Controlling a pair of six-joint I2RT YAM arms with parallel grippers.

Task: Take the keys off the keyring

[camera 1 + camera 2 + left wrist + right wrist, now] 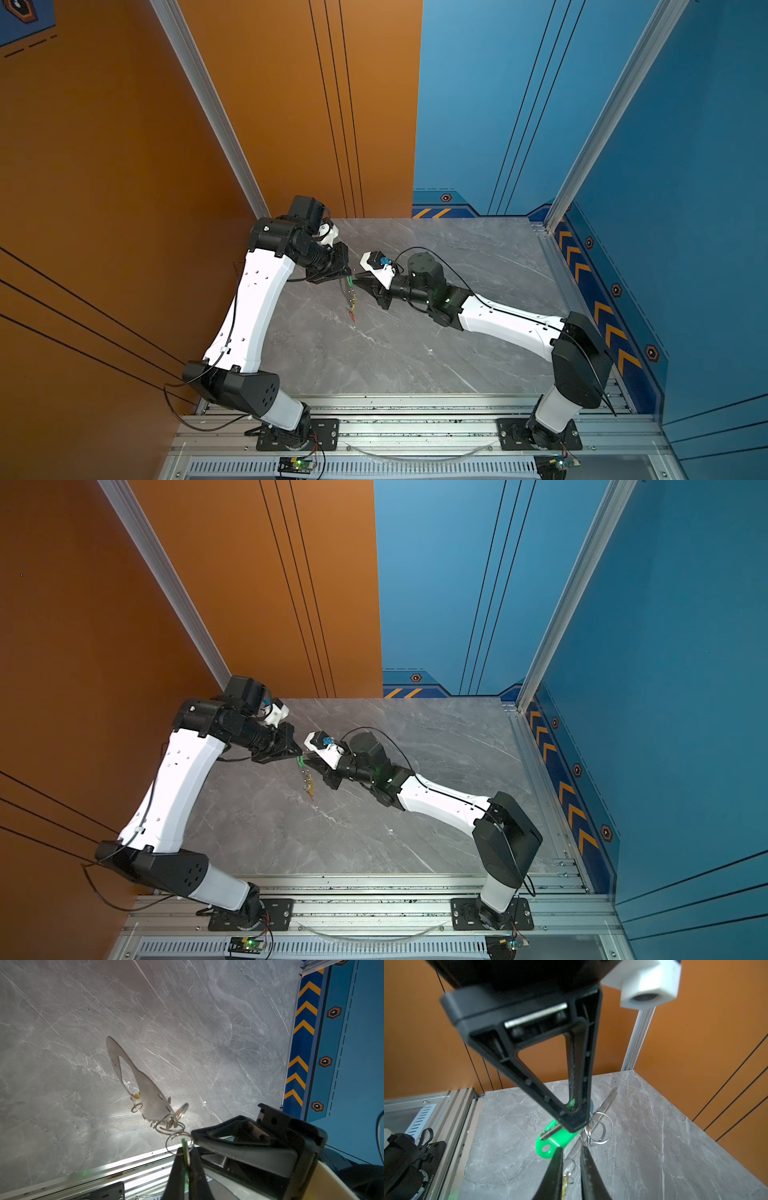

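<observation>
The keyring, a flat grey plate with a long cut-out, hangs in the air above the table, carrying silver rings along one edge. Of the keys I see a green tag and slivers of a yellow tag and a red one. My left gripper is shut on the green tag. My right gripper faces it tip to tip, jaws a narrow gap apart. The plate's edge and the rings lie in front of that gap. In both top views the grippers meet mid-table, left of centre.
The grey marble table lies below the hanging keyring. An aluminium rail with both arm bases runs along the front edge. An orange wall stands left and behind, a blue wall on the right.
</observation>
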